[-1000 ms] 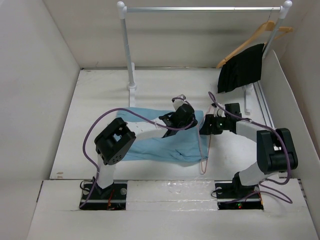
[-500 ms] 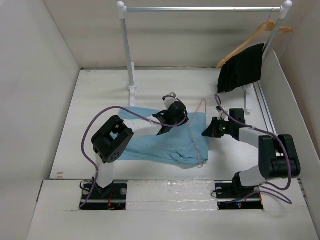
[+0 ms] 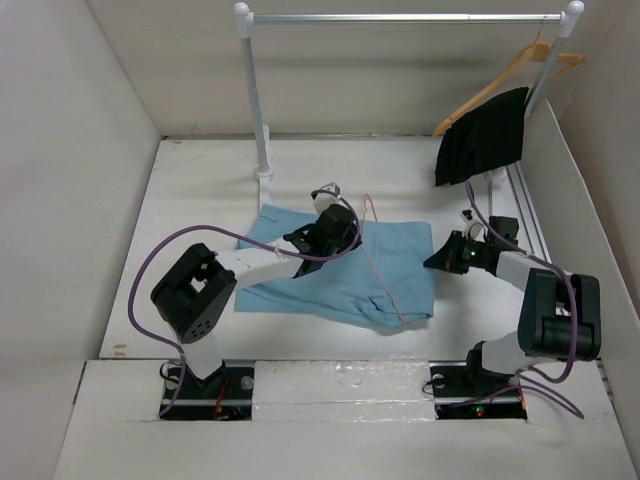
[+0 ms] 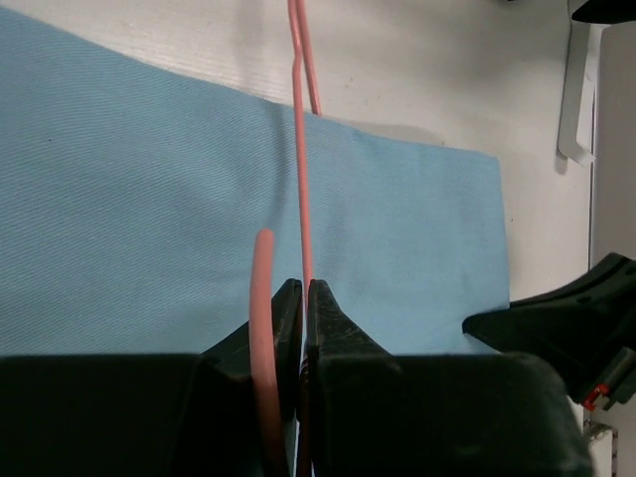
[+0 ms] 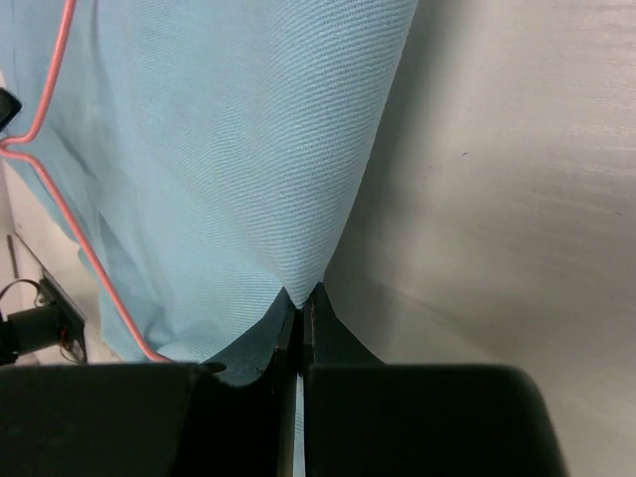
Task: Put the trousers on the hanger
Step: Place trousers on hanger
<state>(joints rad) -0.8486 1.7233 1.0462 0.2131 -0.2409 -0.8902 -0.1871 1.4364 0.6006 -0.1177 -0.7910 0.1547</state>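
The light blue trousers (image 3: 330, 275) lie flat on the white table between the two arms. A thin pink wire hanger (image 3: 385, 285) lies across their right part. My left gripper (image 3: 333, 232) is over the trousers' far edge and is shut on the hanger's wire (image 4: 302, 179), next to its curved hook; its jaws (image 4: 303, 288) are pressed together. My right gripper (image 3: 440, 259) is at the trousers' right edge. In the right wrist view it (image 5: 301, 293) is shut on a corner of the blue cloth (image 5: 248, 149), which rises to its tips.
A white clothes rail (image 3: 400, 17) spans the back on a post (image 3: 258, 110). A wooden hanger with a black garment (image 3: 483, 135) hangs at its right end. White walls enclose the table on the left, back and right.
The right gripper has shut on the trousers' edge and drawn it to the right, spreading the cloth. The left gripper has carried the hanger leftward.
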